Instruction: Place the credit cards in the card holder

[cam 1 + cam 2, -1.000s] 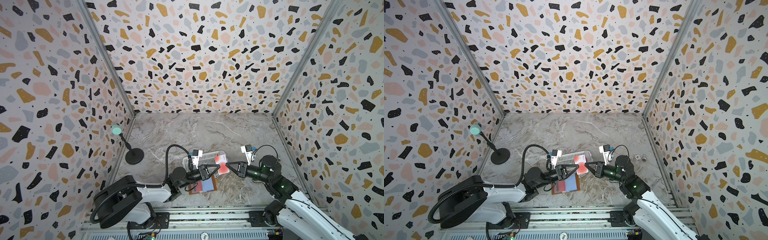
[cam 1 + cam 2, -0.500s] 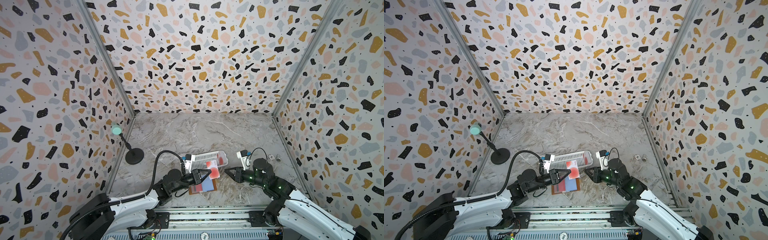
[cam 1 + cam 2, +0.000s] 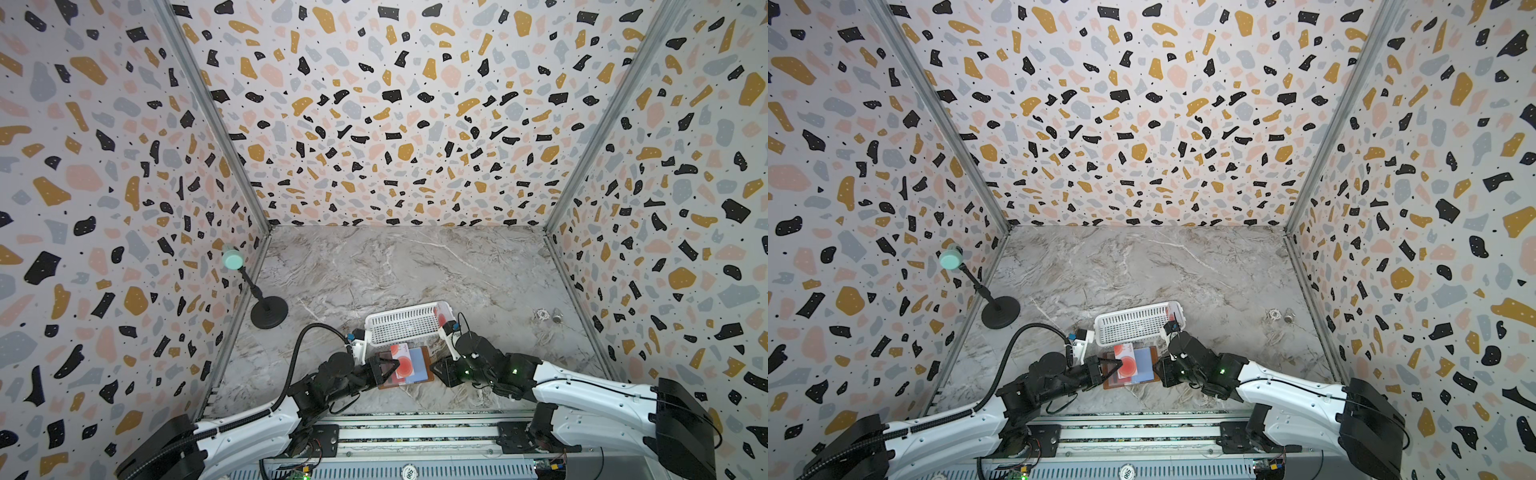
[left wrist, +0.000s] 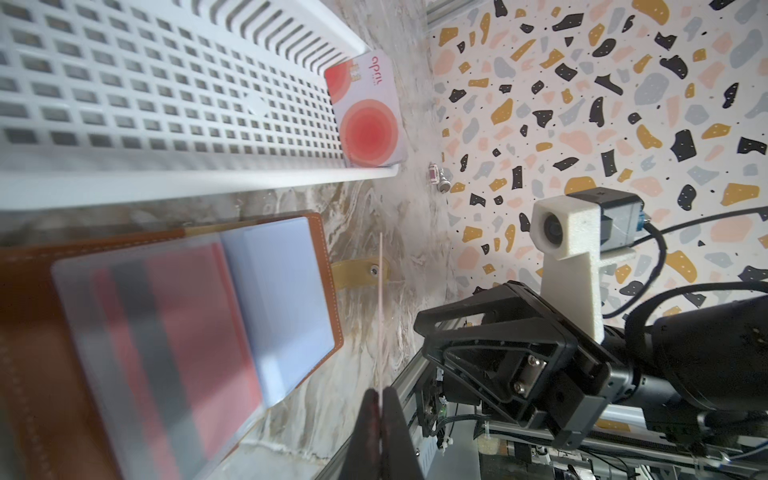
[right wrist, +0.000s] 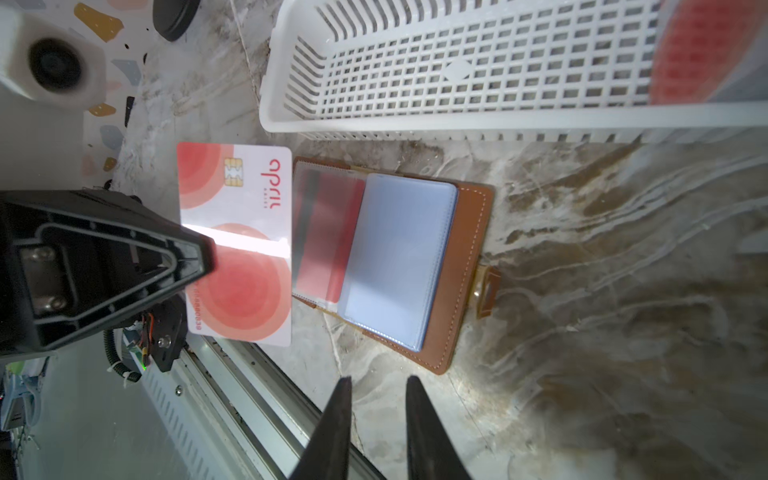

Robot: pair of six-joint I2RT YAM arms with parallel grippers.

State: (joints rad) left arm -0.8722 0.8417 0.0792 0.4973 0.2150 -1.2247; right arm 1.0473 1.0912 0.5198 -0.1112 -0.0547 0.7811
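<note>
White basket (image 3: pixel 401 324) sits just past both grippers, with a spare credit card (image 4: pixel 370 120) leaning inside its end. Brown leather card holder (image 5: pixel 465 257) lies open between the left gripper (image 4: pixel 380 386) and the right gripper (image 5: pixel 378 382). Left gripper is squeezed tight on a credit card (image 5: pixel 245 270) right beside the holder's clear sleeves, and the right gripper is open a little bit with nothing in it.

Card holder (image 3: pixel 419 365) just before basket (image 3: pixel 395 325)
</note>
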